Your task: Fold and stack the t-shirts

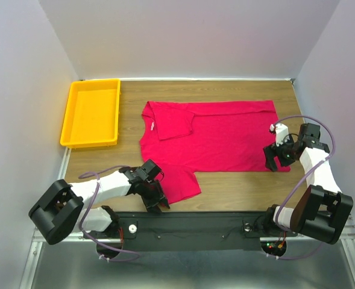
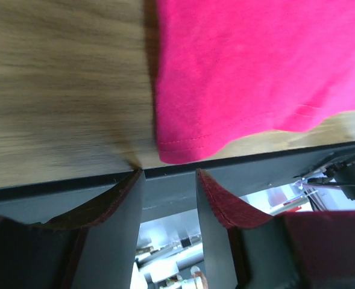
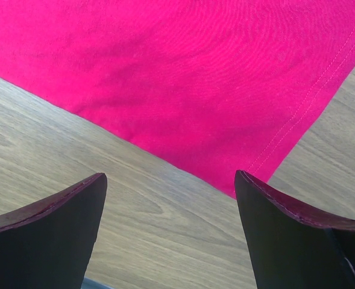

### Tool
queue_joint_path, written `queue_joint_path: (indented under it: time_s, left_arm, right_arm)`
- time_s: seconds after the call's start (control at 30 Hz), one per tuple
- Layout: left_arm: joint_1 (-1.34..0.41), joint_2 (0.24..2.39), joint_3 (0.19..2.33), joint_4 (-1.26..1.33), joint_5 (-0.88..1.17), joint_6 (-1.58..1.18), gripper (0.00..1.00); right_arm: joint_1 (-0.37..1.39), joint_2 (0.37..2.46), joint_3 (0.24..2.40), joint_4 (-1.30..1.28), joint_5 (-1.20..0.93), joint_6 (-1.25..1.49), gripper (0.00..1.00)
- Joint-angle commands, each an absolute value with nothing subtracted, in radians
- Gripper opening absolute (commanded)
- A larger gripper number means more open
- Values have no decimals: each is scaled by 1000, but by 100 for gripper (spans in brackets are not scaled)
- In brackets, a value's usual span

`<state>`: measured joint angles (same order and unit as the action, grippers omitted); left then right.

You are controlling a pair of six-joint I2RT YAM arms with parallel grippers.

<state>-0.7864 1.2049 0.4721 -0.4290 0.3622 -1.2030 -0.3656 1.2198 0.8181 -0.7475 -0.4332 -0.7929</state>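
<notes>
Red t-shirt [image 1: 225,135] flat on table [image 1: 243,188], centre-right; one sleeve folded in at its 10 o'clock.
At its 7 o'clock, left gripper [image 2: 168,173] by the sleeve hem, half parted, empty.
At 4 o'clock, right gripper [image 3: 171,177] spread wide over hem corner, empty.
Yellow tray [image 1: 88,144] at 9 o'clock, apart.

A plain crimson t-shirt [image 1: 225,135] lies flat mid-counter [image 1: 237,186], its neck with the white label [image 1: 152,125] toward 9 o'clock and the hem toward 3. The far sleeve [image 1: 174,123] is folded onto the body; the near sleeve [image 1: 180,183] spreads toward 6.
</notes>
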Motion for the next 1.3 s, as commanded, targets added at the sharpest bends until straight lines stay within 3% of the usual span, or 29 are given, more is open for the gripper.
queue_joint_path:
  time_s: [0.0,0.57,1.03,1.27]
  left_arm:
    - [-805,1224,488,-411,295,-1249,49]
    - [-805,1204,601,-514,115,-1154,52]
    - [-804,1154,563,-566,178,-1124,54]
    - [-804,1225,506,-457,224,-1132,52]
  right_arm:
    - [-377,1204,836,-716,-445,-792,92]
    - [-385,1216,831,-715,-466,-790,92]
    - [-390,1229,845,-715,-468,-784,92]
    - [-390,1229,847,-715,-474,-778,92]
